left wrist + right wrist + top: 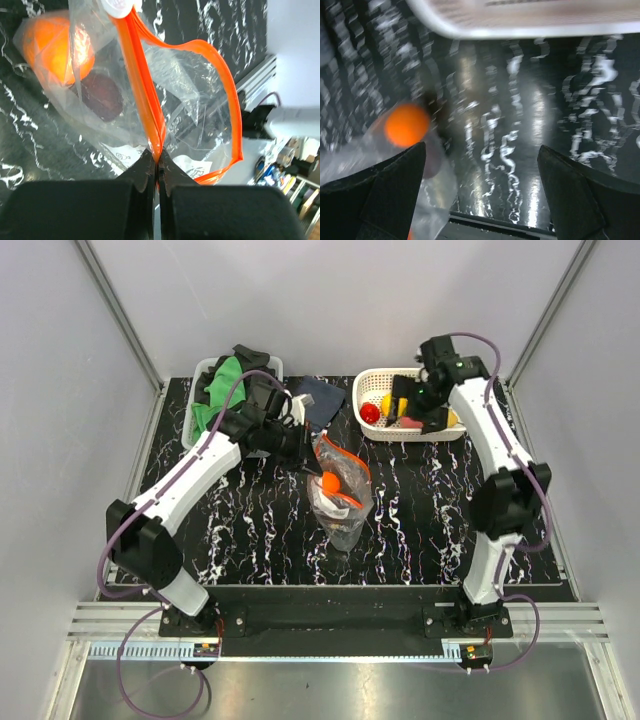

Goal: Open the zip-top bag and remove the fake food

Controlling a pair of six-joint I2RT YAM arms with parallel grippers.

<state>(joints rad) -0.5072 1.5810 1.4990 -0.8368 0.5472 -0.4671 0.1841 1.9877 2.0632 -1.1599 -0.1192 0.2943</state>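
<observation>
While the left gripper point(158, 167) is clamped on one side of the red-orange zip strip point(145, 90), its two black fingers point(142, 175) pressed together with only that band between them, the zip-top bag point(195, 100) is held up by the pinch with its mouth open. The other side of the strip bows away from the fingers in a wide loop. Beyond the fingertips, low inside the clear plastic, an orange piece point(60, 47) of the fake food and a dark brown piece point(102, 95) lie against each other. Seen from above, the bag is directly ahead of the left gripper, and its lower end seems to rest on the black marbled table point(250, 530).

The right gripper point(480, 200) is well apart from the bag, above the white basket point(372, 375). Its fingers point(385, 195) are spread wide with nothing between them. Just beside it in the basket sit a red piece point(370, 413), a yellow piece point(387, 403) and a pink piece point(410, 424). Its wrist view is blurred — the basket's rim crosses beyond the fingertips, and the bag with the orange piece shows close by one finger.
</observation>
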